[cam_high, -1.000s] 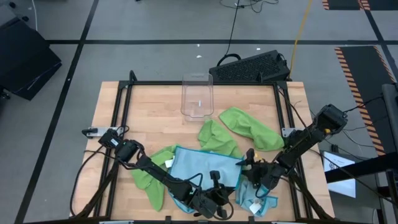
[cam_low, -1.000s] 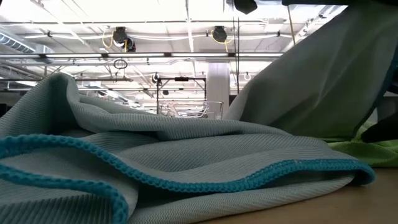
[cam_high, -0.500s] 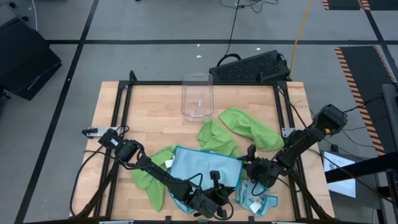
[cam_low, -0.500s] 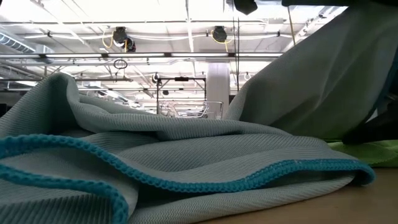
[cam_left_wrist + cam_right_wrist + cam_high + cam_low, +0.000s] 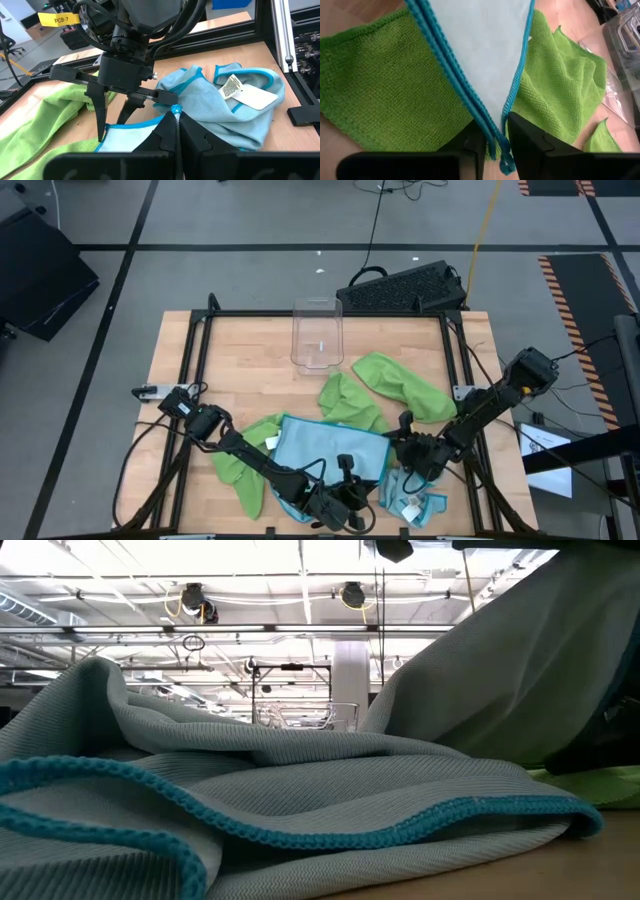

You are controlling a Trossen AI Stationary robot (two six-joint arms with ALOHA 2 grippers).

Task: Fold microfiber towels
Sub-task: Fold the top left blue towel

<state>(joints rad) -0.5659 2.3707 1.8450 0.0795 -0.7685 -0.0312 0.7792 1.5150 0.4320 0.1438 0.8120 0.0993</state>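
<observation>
So you've got both grippers pinching corners of the light blue towel [image 5: 325, 452] spread at the table's [image 5: 250, 345] near edge, left gripper [image 5: 176, 131] clamped on one teal-edged corner, right gripper [image 5: 497, 145] nipping another, green towels [image 5: 400, 385] lying just beyond it.

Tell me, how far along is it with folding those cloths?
Early on. Nothing looks neatly folded yet. Both claws pinch corners of one light blue towel: left claw, right claw. The green towels and another blue towel lie crumpled.
</observation>
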